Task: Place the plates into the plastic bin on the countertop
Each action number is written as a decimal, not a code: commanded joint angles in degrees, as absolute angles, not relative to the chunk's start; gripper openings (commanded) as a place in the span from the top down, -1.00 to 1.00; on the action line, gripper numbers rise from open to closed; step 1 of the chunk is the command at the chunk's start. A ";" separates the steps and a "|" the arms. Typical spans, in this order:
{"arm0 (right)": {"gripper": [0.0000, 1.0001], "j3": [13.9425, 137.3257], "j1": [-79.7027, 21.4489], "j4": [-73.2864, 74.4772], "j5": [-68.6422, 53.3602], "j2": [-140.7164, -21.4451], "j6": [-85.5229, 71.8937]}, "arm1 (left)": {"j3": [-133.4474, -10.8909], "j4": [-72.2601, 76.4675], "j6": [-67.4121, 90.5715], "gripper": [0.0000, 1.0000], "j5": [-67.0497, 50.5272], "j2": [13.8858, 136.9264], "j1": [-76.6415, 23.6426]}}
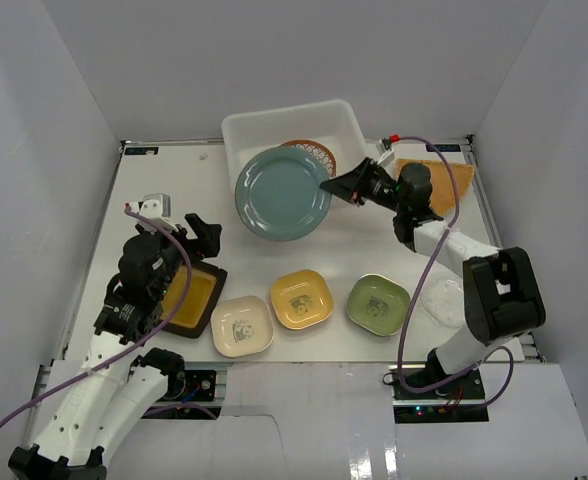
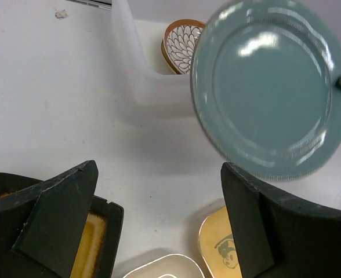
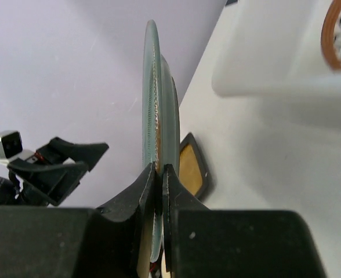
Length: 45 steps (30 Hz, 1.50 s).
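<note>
My right gripper (image 1: 334,186) is shut on the right rim of the round teal plate (image 1: 282,192), which hangs high above the countertop (image 1: 164,185) in front of the plastic bin (image 1: 236,125). In the right wrist view the teal plate (image 3: 158,87) stands edge-on between the right gripper's (image 3: 160,169) fingers. A brown petal-patterned plate (image 1: 312,152) lies in the bin. My left gripper (image 2: 159,174) is open and holds nothing, over the dark rectangular plate (image 1: 192,298). Cream (image 1: 242,326), yellow (image 1: 301,298) and green (image 1: 378,304) square plates lie in a row near the front.
An orange fan-shaped plate (image 1: 444,178) lies at the back right, partly under my right arm. A small clear plate (image 1: 444,300) sits at the right of the green one. White walls enclose the countertop on three sides.
</note>
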State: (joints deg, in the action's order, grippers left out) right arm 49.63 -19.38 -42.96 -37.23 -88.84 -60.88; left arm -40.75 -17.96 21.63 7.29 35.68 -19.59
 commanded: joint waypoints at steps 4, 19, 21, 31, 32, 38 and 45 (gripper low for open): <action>0.84 72.72 -14.15 -45.01 -34.72 -101.85 -61.26 | -40.96 -17.84 21.45 -0.96 6.15 35.25 -19.60; 0.85 117.85 -13.10 -14.86 -28.48 -133.58 -50.18 | -40.87 -17.75 21.27 -0.96 4.92 36.04 -21.97; 0.85 118.13 -13.10 -14.59 -28.56 -134.91 -50.27 | -40.87 -17.84 21.27 -0.96 4.75 36.21 -21.97; -0.04 116.45 -13.53 -5.29 -24.44 -134.04 -43.00 | -40.96 -17.67 21.44 -0.96 4.48 37.00 -21.97; -0.14 116.80 -13.97 -3.45 -23.04 -133.51 -39.15 | -40.78 -17.67 21.45 -0.96 4.40 37.09 -21.97; -0.51 116.46 -14.68 4.04 -13.99 -132.01 -30.95 | -40.87 -17.67 21.44 -0.96 4.39 37.18 -21.80; -0.96 122.42 -17.48 9.40 -2.39 -132.80 -17.00 | -40.87 -17.84 21.27 -0.96 4.48 37.35 -21.62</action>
